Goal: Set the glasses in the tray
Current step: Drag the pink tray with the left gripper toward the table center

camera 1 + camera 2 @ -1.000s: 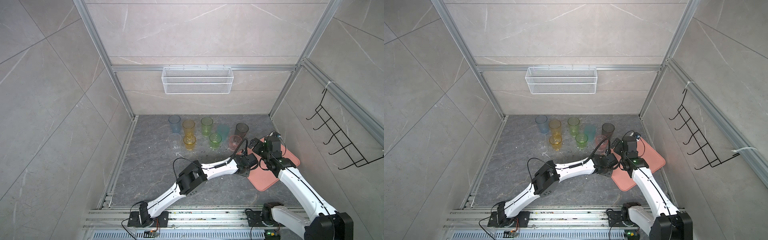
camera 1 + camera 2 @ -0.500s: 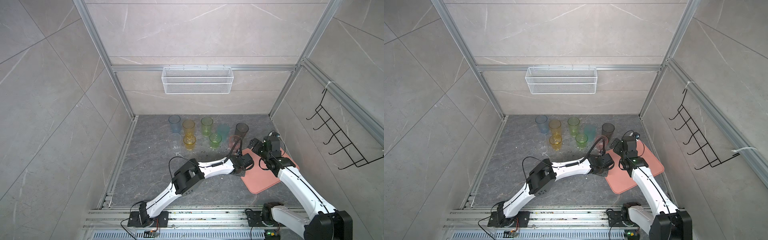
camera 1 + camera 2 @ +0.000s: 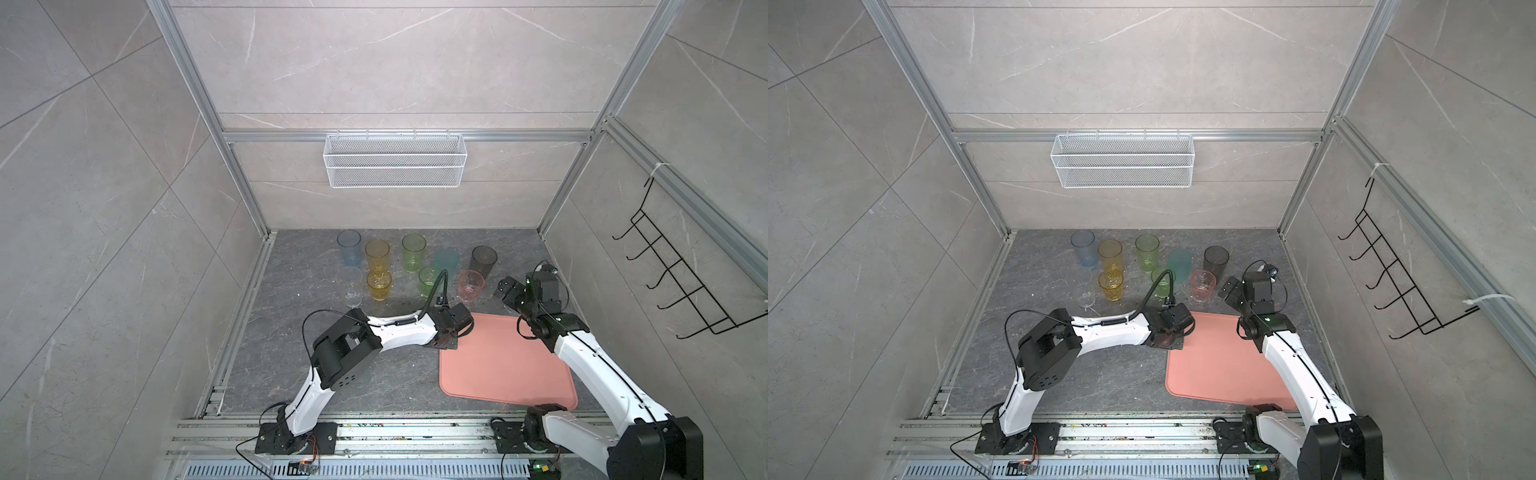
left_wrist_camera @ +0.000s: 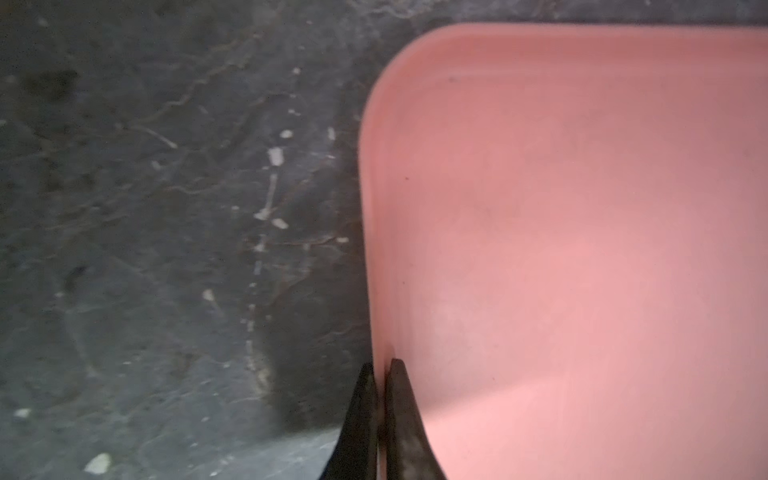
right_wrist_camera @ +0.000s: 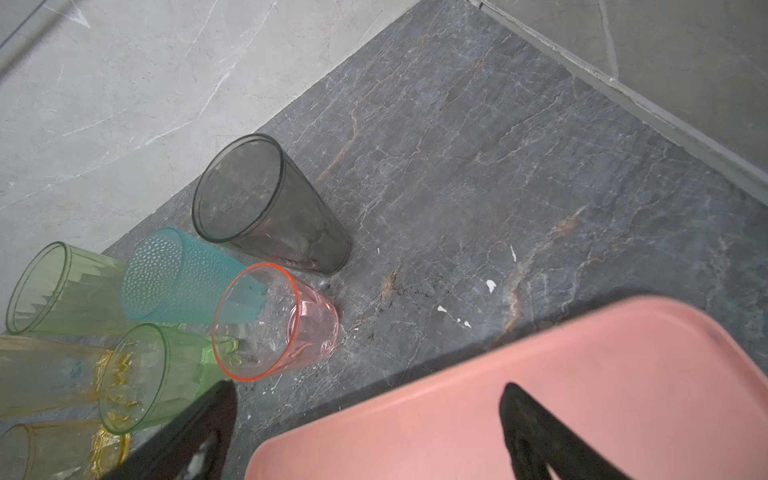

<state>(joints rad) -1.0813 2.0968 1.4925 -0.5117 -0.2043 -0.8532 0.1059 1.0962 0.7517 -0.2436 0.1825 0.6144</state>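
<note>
Found all nine glasses (image 3: 413, 251) upright on the table (image 3: 282, 299), grouped in two rows near the back wall. Counted none in the tray (image 3: 507, 365). Located the tray flat on the table at front right, just in front of the pink glass (image 3: 470, 286) and apart from it.

Confirmed left jaws pressed together on the tray's thin rim, beside its far left rounded corner; verified in the left wrist view. Judged this grip a means of shifting or steadying the tray, not of taking a glass.

Noted right jaws wide apart and empty, raised near the tray's far edge, facing the pink glass and the smoky glass (image 5: 266, 208). Judged that pose as readiness for the nearest glass.

Rated the task barely begun. Flagged closely packed glasses as a knock-over risk.
</note>
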